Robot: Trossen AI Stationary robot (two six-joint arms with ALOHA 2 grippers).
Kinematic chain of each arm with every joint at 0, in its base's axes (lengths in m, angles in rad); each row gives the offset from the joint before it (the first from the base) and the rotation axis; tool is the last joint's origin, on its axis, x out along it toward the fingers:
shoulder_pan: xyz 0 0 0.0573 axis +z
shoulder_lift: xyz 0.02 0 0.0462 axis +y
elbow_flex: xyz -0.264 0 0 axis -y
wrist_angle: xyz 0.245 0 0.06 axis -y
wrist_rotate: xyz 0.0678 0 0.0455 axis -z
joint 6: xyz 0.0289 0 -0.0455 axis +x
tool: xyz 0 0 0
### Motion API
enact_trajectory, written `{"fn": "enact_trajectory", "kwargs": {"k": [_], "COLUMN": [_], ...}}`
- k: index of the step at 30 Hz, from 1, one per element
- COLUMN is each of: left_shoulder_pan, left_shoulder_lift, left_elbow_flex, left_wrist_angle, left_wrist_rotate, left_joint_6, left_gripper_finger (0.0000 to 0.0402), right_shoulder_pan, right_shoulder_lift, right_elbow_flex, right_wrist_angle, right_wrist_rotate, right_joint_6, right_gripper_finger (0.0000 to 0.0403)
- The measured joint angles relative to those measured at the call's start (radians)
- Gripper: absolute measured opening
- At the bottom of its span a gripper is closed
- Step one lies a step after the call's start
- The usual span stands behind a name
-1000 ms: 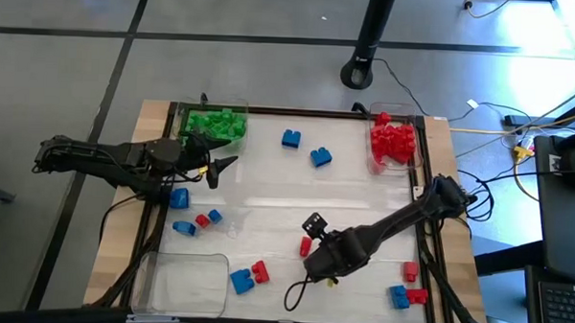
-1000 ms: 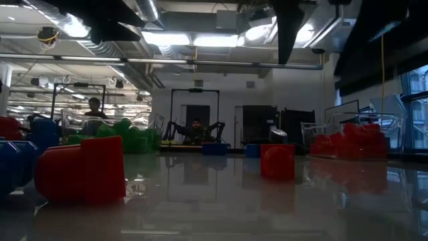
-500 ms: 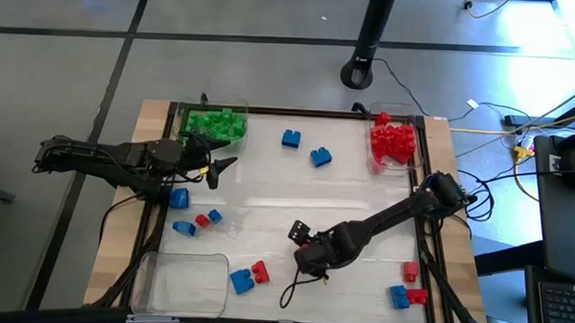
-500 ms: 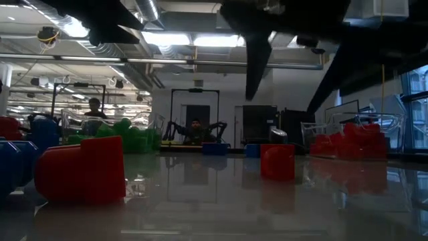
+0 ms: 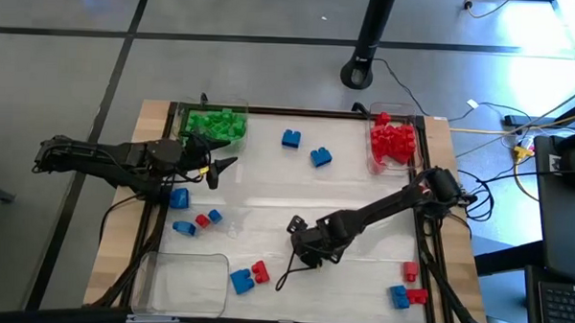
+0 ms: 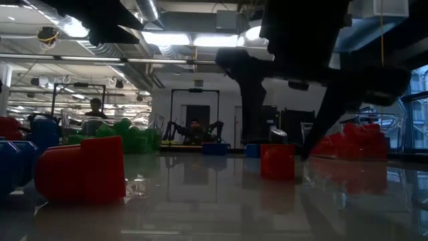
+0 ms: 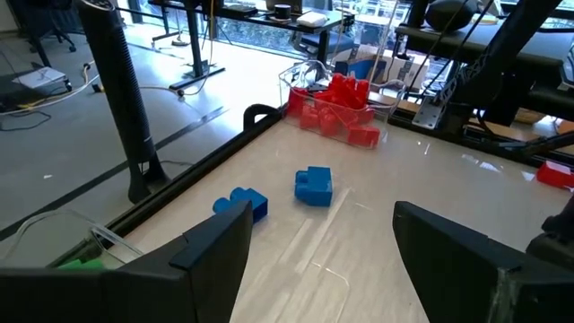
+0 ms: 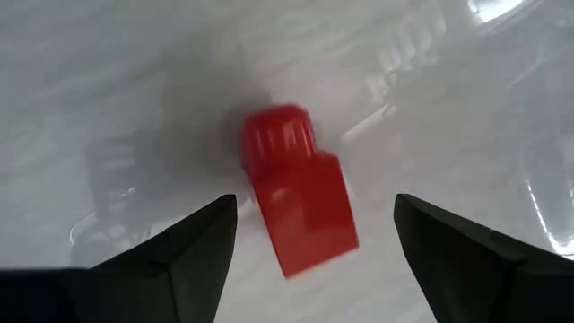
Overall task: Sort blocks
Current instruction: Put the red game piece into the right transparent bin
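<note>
The right gripper (image 5: 301, 241) hangs open-fingered directly over a small red studded plastic block (image 8: 296, 202) lying on the glossy white table (image 5: 363, 183), well short of the clear plastic tray of red blocks (image 5: 394, 141). The block lies skewed between the fingers, so closing could nudge it aside or pinch one corner. The left gripper (image 5: 220, 169), also open, waits beside the green-block tray (image 5: 215, 123).

Hidden from above under the right claw (image 5: 299, 241): the red block (image 8: 298, 203), seen in the right wrist view and the low view. Blocked in the low view at 1 o'clock by dark arm shapes: much of the room. Cut off at 9 o'clock there: blue blocks (image 6: 12, 167). Too small to tell piece by piece: the green pile (image 5: 215, 123) and red pile (image 5: 394, 141).
</note>
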Motion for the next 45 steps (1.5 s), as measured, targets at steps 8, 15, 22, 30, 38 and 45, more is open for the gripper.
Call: {"fn": "enact_trajectory", "kwargs": {"k": [8,15,22,30,38,45], "left_shoulder_pan": [0.0,0.0,0.0,0.0,-0.001,-0.001], "left_shoulder_lift": [0.0,0.0,0.0,0.0,0.0,0.0], "left_elbow_flex": [0.0,0.0,0.0,0.0,0.0,0.0], "left_wrist_angle": [0.0,-0.004,-0.007,-0.023,-0.022,-0.023], "left_wrist_rotate": [0.0,0.0,0.0,0.0,0.0,0.0], "left_joint_6": [0.002,-0.002,-0.004,-0.011,-0.027,-0.026], "left_gripper_finger": [0.0261,0.0261,0.0261,0.0261,0.0261,0.0261], "right_shoulder_pan": [0.001,0.001,0.002,0.002,0.002,-0.05], "right_shoulder_lift": [0.0,0.0,0.0,0.0,-0.103,-0.306], "right_elbow_flex": [-0.038,-0.081,-0.084,-0.015,0.082,0.082], "right_wrist_angle": [0.061,0.093,0.103,-0.072,-0.374,-0.627], "right_wrist_rotate": [-0.011,-0.011,-0.01,-0.006,0.166,0.428], "right_joint_6": [0.011,0.028,0.076,0.299,0.37,0.452], "right_gripper_finger": [0.0287,0.0213,0.0142,0.0136,0.0137,0.0136]}}
